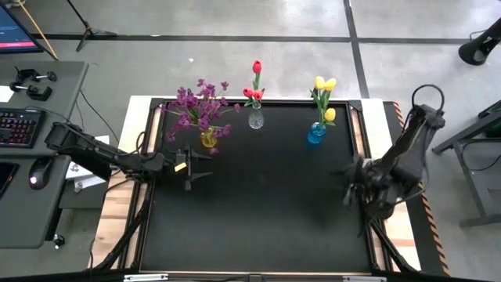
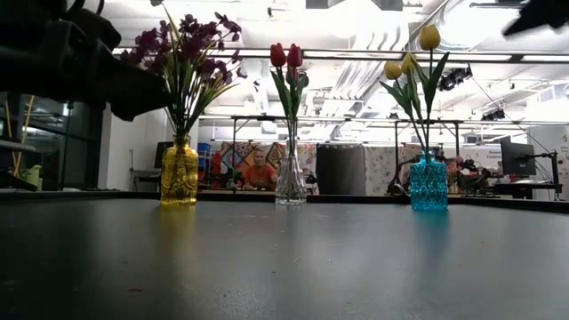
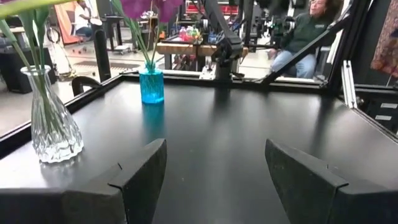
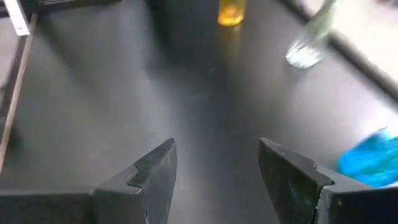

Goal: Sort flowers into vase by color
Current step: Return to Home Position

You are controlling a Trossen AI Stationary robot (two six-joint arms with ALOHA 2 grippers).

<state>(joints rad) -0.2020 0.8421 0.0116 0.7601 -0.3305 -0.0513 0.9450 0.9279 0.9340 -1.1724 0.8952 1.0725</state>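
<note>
Three small vases stand along the table's far side. The yellow vase [image 1: 208, 139] holds bushy purple sprays [image 1: 197, 108]. The clear vase [image 1: 256, 119] holds red tulips [image 1: 254, 88]. The blue vase [image 1: 316, 133] holds yellow tulips [image 1: 324, 94]. All stems stick into the vases' mouths, as the low view shows: yellow vase [image 2: 180, 174], clear vase [image 2: 291, 178], blue vase [image 2: 428, 183]. My left gripper [image 1: 190, 171] is open, near the table's left side, just in front of the yellow vase. My right gripper [image 1: 348, 184] is open at the right side. Both hold nothing.
The black table top [image 1: 266, 211] has a raised rim. A desk with a keyboard [image 1: 17, 127] and mouse [image 1: 36, 172] stands left of the table. In the low view a person [image 2: 260, 171] sits in the room behind the table.
</note>
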